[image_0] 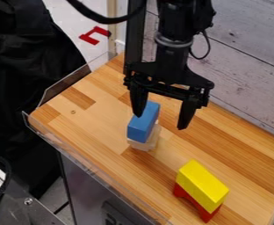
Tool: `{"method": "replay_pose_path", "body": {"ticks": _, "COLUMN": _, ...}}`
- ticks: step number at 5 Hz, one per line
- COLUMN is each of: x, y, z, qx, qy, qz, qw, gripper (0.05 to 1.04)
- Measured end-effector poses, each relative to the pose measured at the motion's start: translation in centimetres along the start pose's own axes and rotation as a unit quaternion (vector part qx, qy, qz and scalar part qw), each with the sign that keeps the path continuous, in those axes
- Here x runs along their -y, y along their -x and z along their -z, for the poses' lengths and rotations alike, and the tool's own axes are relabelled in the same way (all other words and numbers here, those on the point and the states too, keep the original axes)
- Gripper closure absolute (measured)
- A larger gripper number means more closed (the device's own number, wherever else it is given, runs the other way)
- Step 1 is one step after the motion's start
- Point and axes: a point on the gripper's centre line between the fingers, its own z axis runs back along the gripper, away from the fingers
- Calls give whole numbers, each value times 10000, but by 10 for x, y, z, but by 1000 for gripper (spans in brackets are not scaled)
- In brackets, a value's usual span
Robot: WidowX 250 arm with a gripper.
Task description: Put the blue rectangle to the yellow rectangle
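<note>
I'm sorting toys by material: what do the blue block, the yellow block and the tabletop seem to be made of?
Blue block: probably painted wood, given its flat, even colour and crisp edges; plastic is possible.
Yellow block: likely the same, smooth and evenly coloured.
Tabletop: wood or a wood look, with joined strips of differing tan and a slight sheen.

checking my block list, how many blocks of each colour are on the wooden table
blue block: 1
yellow block: 1
red block, under the yellow one: 1
pale block, under the blue one: 1
total: 4
</note>
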Motion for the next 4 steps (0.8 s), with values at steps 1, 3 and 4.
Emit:
{"method": "replay_pose_path", "body": {"ticks": 1, "x": -2, "y": 4, "z": 8, "qx": -160, "qy": -75, "qz": 2, "qw": 9998, "gripper": 84}}
{"method": "replay_pose_path", "body": {"ticks": 3, "x": -10, "y": -9, "z": 11, "qx": -238, "qy": -256, "qz": 101, "qw": 9993, "gripper": 83}}
{"method": "replay_pose_path", "body": {"ticks": 4, "x": -17, "y": -15, "z": 11, "qx": -136, "qy": -219, "qz": 88, "qw": 9996, "gripper": 83}}
